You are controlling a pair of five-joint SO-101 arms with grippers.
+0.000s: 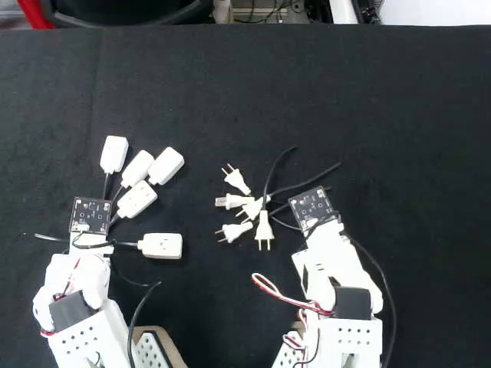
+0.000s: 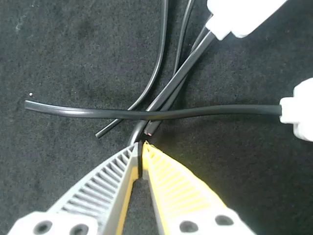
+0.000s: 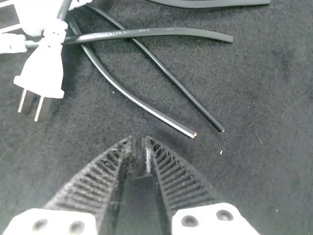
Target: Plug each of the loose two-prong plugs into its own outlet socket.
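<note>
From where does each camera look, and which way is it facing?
High view: above the table, facing down on plugs, sockets, left arm and right arm.
Left wrist view: on that arm, facing down past the left gripper, shut on a black cable.
Right wrist view: likewise, past the slightly open right gripper.
Shared: high and right wrist views both show one white plug.

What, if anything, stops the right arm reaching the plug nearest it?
Probably nothing, so yes. The plug lies bare on the cloth close ahead of the right gripper, with other plugs and thin loose cables beside it. The gripper is only slightly open and would need to open wider first.
</note>
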